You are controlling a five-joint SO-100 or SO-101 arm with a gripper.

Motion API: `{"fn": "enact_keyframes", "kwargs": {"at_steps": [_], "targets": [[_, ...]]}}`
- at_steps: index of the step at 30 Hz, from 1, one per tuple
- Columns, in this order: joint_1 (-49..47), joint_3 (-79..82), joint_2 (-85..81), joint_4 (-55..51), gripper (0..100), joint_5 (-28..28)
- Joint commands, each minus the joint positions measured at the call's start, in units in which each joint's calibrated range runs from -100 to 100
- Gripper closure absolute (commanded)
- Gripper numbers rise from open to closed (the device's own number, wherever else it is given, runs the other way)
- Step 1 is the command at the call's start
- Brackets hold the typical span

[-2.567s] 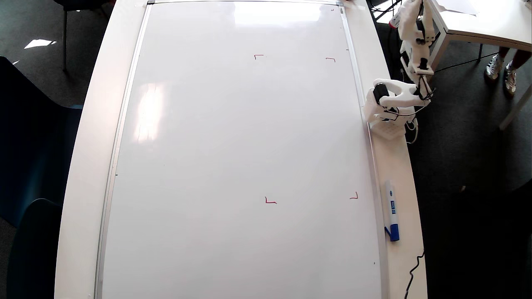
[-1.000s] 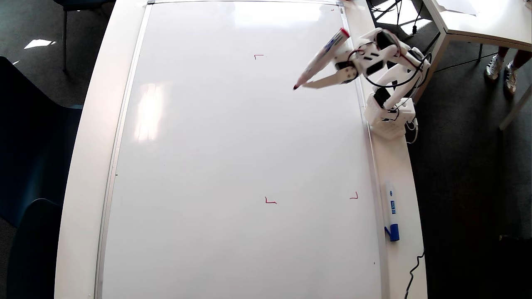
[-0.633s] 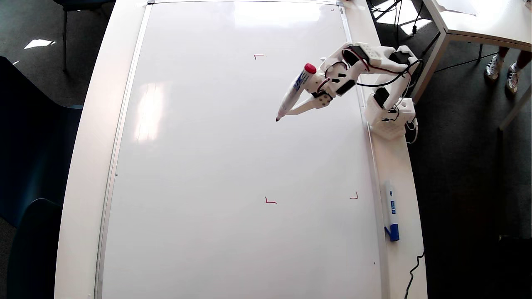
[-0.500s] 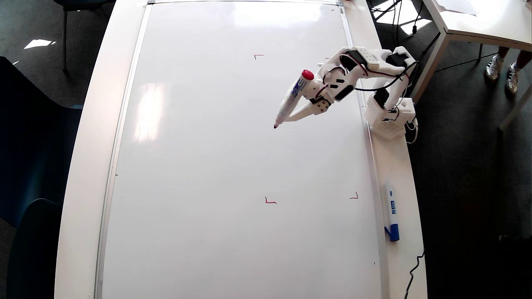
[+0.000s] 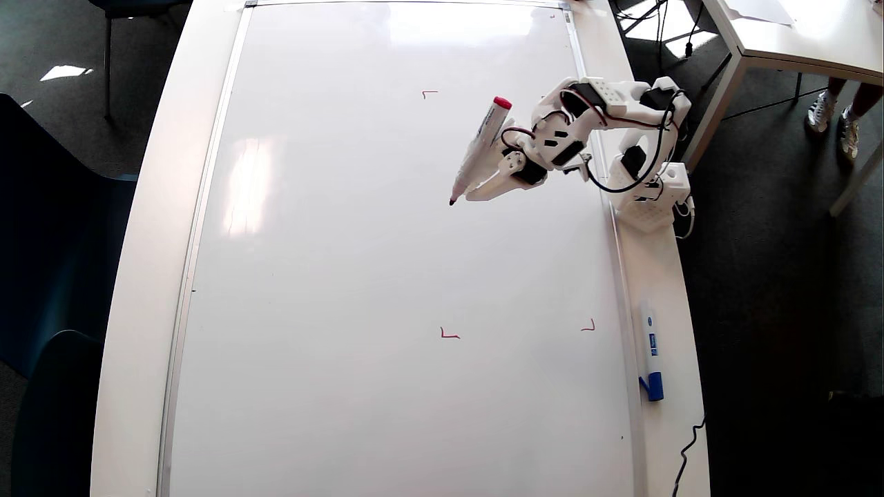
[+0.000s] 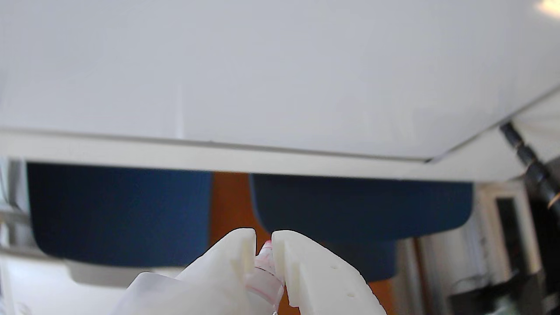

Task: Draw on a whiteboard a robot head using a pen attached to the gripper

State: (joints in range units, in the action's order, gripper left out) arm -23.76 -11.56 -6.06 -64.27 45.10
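Observation:
The whiteboard (image 5: 345, 276) lies flat and fills most of the overhead view; upside down in the wrist view, the whiteboard (image 6: 262, 65) fills the top. No robot head shows on it, only small red corner marks (image 5: 449, 335). My gripper (image 5: 475, 192) hangs over the board's upper right part, shut on the pen (image 5: 480, 148). The pen slants, red cap up and dark tip (image 5: 452, 201) down at the board; whether it touches I cannot tell. In the wrist view my white fingers (image 6: 236, 253) pinch the pen (image 6: 264, 260) between them.
A white marker with a blue cap (image 5: 650, 348) lies on the table's right rim, below the arm's base (image 5: 646, 200). Another table (image 5: 794, 34) and a person's feet (image 5: 836, 110) are at top right. Dark blue chairs (image 5: 41, 276) stand at the left.
The arm unfolded from beside the board and swung over it with the pen. In the last half second the tip shifted slightly up and left, and the pen's cap swung up.

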Motion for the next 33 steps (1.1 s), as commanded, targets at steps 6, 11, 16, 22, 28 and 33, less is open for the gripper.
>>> {"fn": "enact_keyframes", "kwargs": {"at_steps": [6,11,16,22,28,33], "targets": [[-1.62,-5.01,6.52,-21.22,99,-26.98],[-1.84,-16.18,17.25,-23.22,99,-31.21],[-1.18,-35.42,32.6,-23.3,99,-31.8],[-0.96,-41.6,41.65,-22.78,99,-29.39],[-3.83,-41.78,44.84,-22.69,99,-29.66],[-6.04,-47.13,47.69,-22.69,99,-29.76]]}}
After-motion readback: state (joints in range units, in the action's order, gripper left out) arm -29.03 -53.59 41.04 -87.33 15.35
